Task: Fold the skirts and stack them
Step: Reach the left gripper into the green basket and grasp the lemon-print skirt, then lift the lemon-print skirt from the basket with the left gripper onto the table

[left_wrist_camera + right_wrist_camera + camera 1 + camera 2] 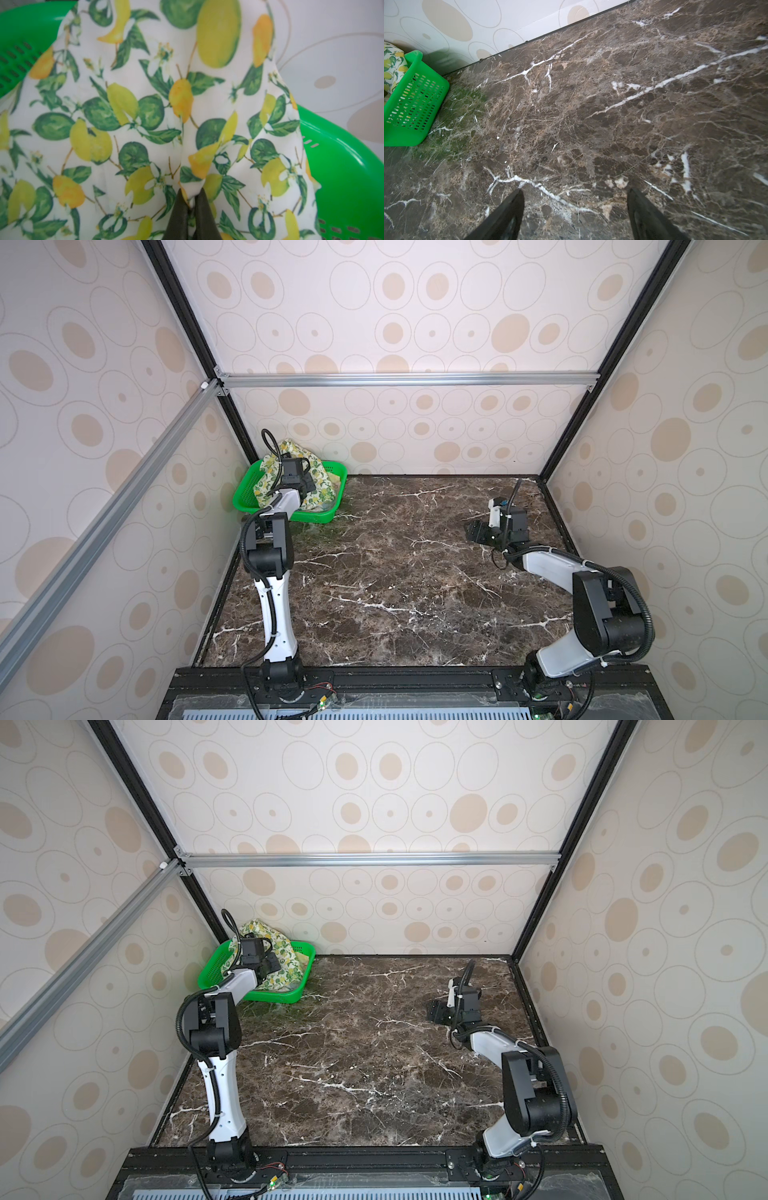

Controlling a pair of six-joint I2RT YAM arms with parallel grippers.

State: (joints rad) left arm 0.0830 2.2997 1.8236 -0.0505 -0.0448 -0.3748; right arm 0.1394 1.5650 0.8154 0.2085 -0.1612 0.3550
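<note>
The white skirt with lemons and green leaves is heaped in the green basket at the table's far left corner. My left gripper reaches into the basket. In the left wrist view it is shut on a pinched fold of this skirt, which fills the view. A pale yellow cloth edge shows beneath at the basket's right side. My right gripper hovers open over bare marble at the far right, holding nothing.
The dark brown marble table is walled in on the left, back and right by patterned panels. The basket stands close to the back wall. A black rail with both arm bases runs along the front edge.
</note>
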